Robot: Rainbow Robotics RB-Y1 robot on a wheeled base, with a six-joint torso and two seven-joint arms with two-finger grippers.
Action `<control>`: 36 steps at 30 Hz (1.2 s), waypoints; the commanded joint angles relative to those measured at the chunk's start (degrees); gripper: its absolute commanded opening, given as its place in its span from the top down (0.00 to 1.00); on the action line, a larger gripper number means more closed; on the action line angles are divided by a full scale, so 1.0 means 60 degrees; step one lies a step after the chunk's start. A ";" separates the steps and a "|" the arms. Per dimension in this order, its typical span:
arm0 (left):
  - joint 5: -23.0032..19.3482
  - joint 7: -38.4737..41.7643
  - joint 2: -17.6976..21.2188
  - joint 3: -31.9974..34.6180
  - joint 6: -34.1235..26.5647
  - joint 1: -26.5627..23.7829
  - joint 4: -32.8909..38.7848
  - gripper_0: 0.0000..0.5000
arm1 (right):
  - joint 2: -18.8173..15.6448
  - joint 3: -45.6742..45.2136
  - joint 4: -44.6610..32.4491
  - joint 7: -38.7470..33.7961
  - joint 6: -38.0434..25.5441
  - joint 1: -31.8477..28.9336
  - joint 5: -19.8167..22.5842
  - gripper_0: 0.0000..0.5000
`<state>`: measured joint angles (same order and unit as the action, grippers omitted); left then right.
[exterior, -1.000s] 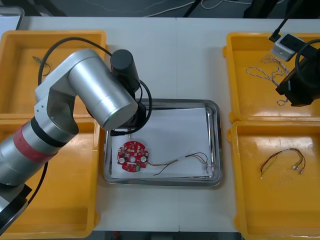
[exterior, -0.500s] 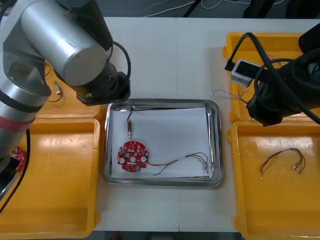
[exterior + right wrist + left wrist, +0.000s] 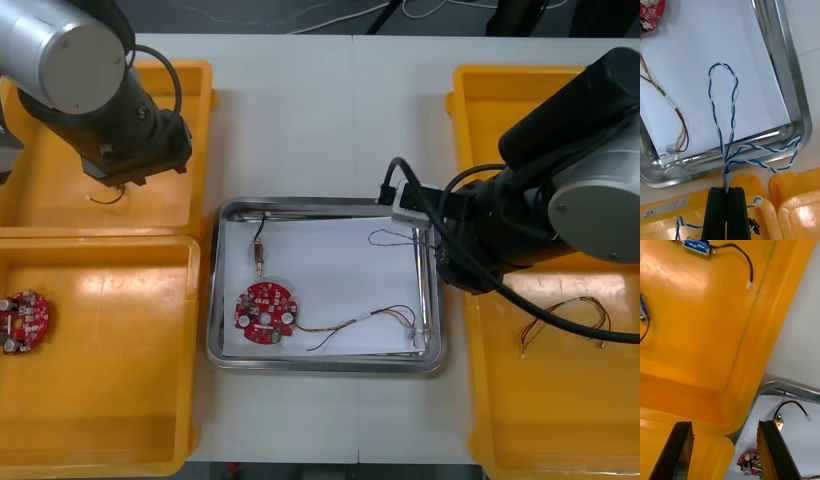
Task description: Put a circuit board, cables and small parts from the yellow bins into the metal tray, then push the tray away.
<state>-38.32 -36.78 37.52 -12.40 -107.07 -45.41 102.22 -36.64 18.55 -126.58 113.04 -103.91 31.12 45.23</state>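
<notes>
A light table [image 3: 320, 100] carries four yellow bins [image 3: 100, 400], two at each side, with a metal tray [image 3: 320, 362] between them; dark floor [image 3: 250, 15] lies beyond. In the tray lie a red circuit board [image 3: 264, 313], a red and yellow cable [image 3: 370, 317] and a black cable [image 3: 790, 402] ending in a small metal part [image 3: 779, 421]. The right gripper [image 3: 727, 210], at the tray's right rim, is clenched on a twisted blue and white cable [image 3: 726, 167] looping over the tray. The left gripper [image 3: 724, 423], fingers spread and empty, hovers over the far left bin [image 3: 40, 200]. The right arm [image 3: 560, 200] hides much of the right bins.
</notes>
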 commanded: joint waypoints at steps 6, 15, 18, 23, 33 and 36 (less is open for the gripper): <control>0.1216 -0.1561 0.0602 0.1041 0.0413 -0.0415 -0.0411 0.00 | 0.0540 0.1786 0.0589 0.1141 0.0957 0.0921 -0.0682 1.00; 0.1978 -0.2483 0.0705 0.1481 0.0764 -0.0401 -0.0880 0.00 | 0.0891 0.2533 0.1702 0.2357 0.1587 0.1434 -0.1063 1.00; 0.2051 -0.2820 0.0705 0.1656 0.0925 -0.0401 -0.1129 0.00 | 0.0891 0.2812 0.1907 0.2415 0.1806 0.1522 -0.1224 1.00; 0.2227 -0.2894 0.0705 0.1656 0.1248 -0.0298 -0.1319 0.00 | 0.0906 0.3061 0.2420 0.2635 0.2129 0.1712 -0.1210 1.00; 0.2168 -0.3201 0.0588 0.1642 0.2595 0.0391 -0.1890 0.00 | 0.0906 0.3456 0.3240 0.3001 0.2671 0.1888 -0.1400 1.00; 0.2153 -0.3538 0.0441 0.1642 0.2947 0.0508 -0.2227 0.00 | 0.0906 0.3559 0.3475 0.3045 0.2920 0.1903 -0.1400 1.00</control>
<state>-25.73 -52.97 39.30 -3.91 -91.26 -43.35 90.14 -32.10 38.57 -106.28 129.02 -87.79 40.20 37.21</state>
